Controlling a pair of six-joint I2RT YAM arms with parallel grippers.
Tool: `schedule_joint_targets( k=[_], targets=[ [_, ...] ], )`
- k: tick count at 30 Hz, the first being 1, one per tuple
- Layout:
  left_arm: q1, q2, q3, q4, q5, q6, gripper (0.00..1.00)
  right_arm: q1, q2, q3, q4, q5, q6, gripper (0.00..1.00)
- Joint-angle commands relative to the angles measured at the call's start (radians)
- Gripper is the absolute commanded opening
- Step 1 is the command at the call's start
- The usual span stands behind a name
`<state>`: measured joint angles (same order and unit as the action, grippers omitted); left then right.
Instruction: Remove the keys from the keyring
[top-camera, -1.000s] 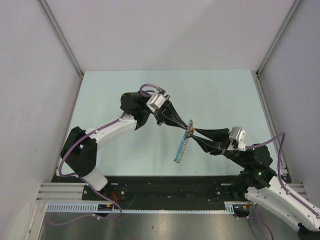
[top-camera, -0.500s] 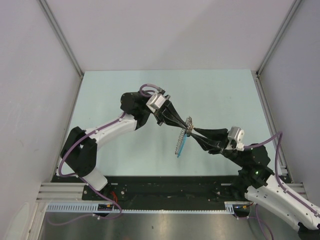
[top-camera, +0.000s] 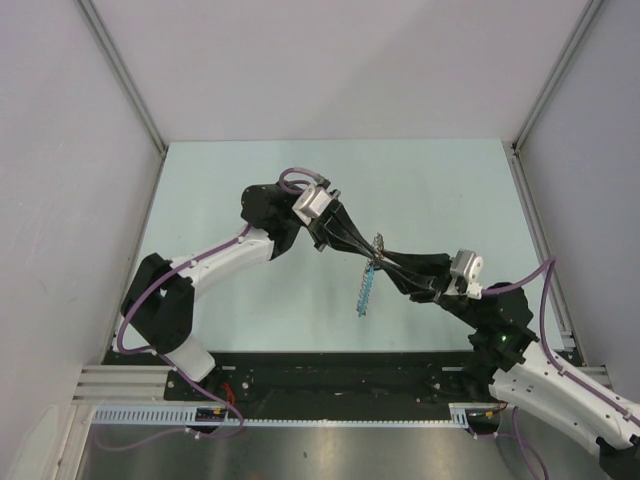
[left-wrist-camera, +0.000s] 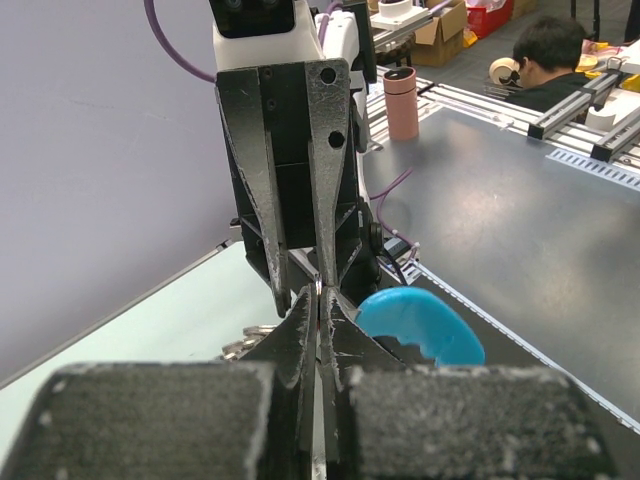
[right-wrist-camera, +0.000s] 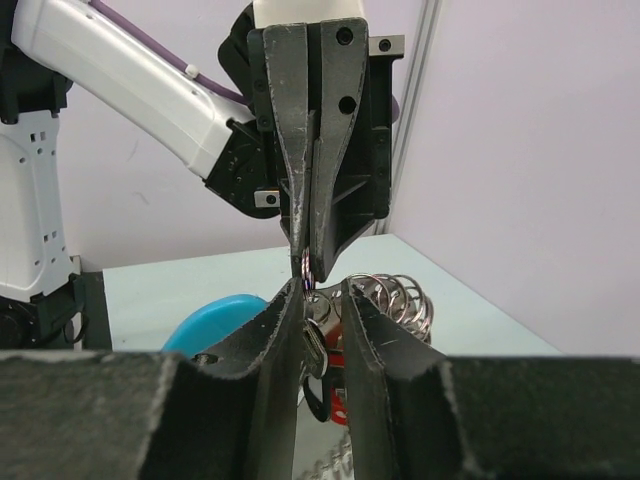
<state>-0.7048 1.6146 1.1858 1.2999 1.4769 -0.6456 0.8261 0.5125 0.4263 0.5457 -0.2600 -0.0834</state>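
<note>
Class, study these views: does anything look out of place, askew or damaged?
Nothing damaged or spilled. Only the blue strap looks odd: it dangles slantwise in mid-air below the point where the left gripper and right gripper meet.

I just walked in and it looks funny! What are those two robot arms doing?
The left pincer is shut on the thin keyring, holding it up over the table. A blue strap hangs from it. The right pincer faces it, jaws apart around the keys, not gripping them yet.
</note>
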Motion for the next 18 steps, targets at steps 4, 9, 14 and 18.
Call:
schedule_joint_targets(
  k=[4,9,14,18],
  targets=[
    [-0.005,-0.025,0.001,0.427,-0.038,0.018,0.00,0.013,0.029,0.009,0.086,0.015,-0.018,0.12],
    [-0.005,-0.018,-0.020,0.426,-0.062,0.020,0.00,0.016,0.034,0.017,0.092,0.014,-0.041,0.00],
    [0.010,-0.021,-0.071,0.423,-0.092,0.018,0.30,0.015,0.024,0.086,-0.080,0.064,-0.098,0.00],
    [0.045,-0.041,-0.142,0.374,-0.139,0.043,0.56,0.007,0.041,0.172,-0.246,0.128,-0.118,0.00]
  ],
)
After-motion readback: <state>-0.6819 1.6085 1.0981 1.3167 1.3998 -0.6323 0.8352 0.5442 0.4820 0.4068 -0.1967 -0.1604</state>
